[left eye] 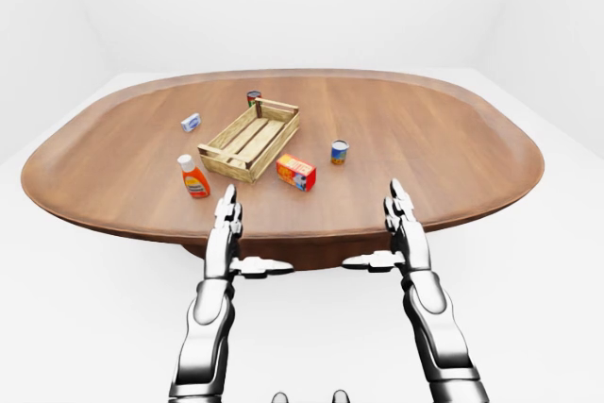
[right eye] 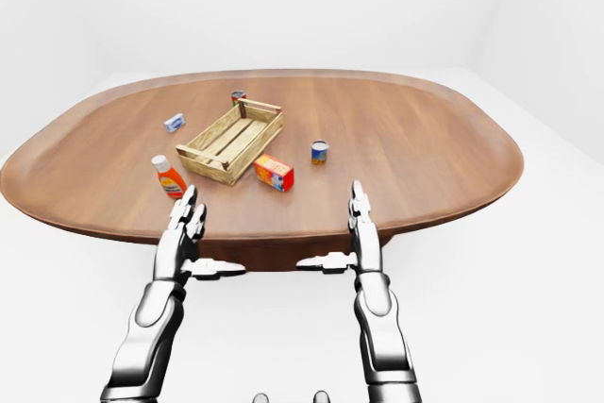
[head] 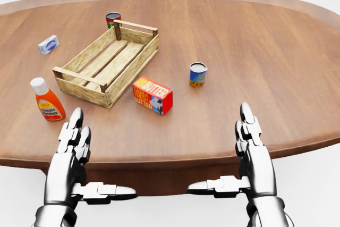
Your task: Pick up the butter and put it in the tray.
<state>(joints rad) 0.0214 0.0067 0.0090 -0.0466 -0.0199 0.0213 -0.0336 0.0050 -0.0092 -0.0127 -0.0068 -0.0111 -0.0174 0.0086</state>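
Note:
The butter [head: 152, 95] is a red and orange box lying on the wooden table just right of the tray's near corner, in the middle of the head view. The tray [head: 108, 62] is a slatted wooden crate, empty inside. My left hand [head: 79, 147] hovers open over the table's near edge at lower left, fingers straight and thumb pointing right. My right hand [head: 244, 147] is open at lower right in the same pose, thumb pointing left. Both hands are well short of the butter and hold nothing.
An orange sauce bottle [head: 47, 99] stands left of the tray, close to my left hand. A small can [head: 197, 74] stands right of the butter. A dark can [head: 112, 19] sits beyond the tray, a small blue-white box [head: 49, 44] at upper left. The oval table [head: 276, 67] is brown wood.

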